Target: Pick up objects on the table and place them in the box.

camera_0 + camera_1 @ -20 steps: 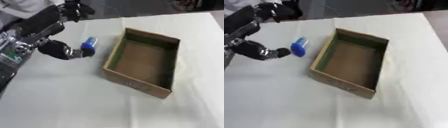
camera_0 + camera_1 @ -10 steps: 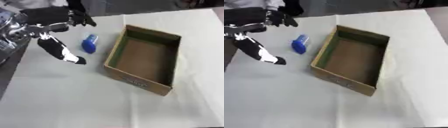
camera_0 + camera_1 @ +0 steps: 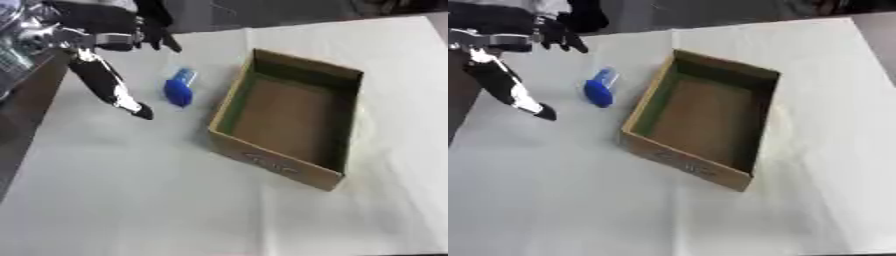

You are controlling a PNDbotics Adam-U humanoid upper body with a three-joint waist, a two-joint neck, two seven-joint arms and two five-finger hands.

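Note:
A small blue object (image 3: pixel 178 90) with a paler blue end lies on the white table, just left of the open cardboard box (image 3: pixel 289 170). The box shows nothing inside and stands askew in the middle. My left hand (image 3: pixel 103 39) hangs over the table's far left corner, open and holding nothing. One long finger (image 3: pixel 112 87) stretches down to a black tip left of the blue object without touching it. Its other fingers (image 3: pixel 159 37) spread out beyond the object. My right hand shows in no view.
White cloth (image 3: pixel 175 210) covers the table around the box. The table's left edge (image 3: pixel 26 145) borders dark floor. Its far edge runs along the top, with dark shapes beyond it.
A second ago my left hand was mostly open right next to the blue object. It has since drawn back and spread its fingers wider; the object still lies on the table.

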